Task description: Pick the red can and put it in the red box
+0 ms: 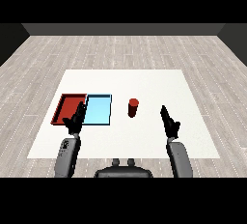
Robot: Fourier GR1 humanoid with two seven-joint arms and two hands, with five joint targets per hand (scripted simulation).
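My right hand (170, 123) is raised above the table (144, 83), fingers straight and pointing forward, thumb out to the side; it holds nothing and touches nothing. My left hand (75, 120) is up the same way, fingers extended and relaxed, with nothing in it. It sits in front of the near edge of the trays, overlapping the spot where they meet.

The can (133, 107) stands upright on the table, a plain red cylinder with a slightly lighter top. It is just to the right of the blue tray (99, 111), apart from it, and nearer my right hand than my left. I can read no label or writing on it.

The red tray (67, 106) lies touching the blue tray's left side.
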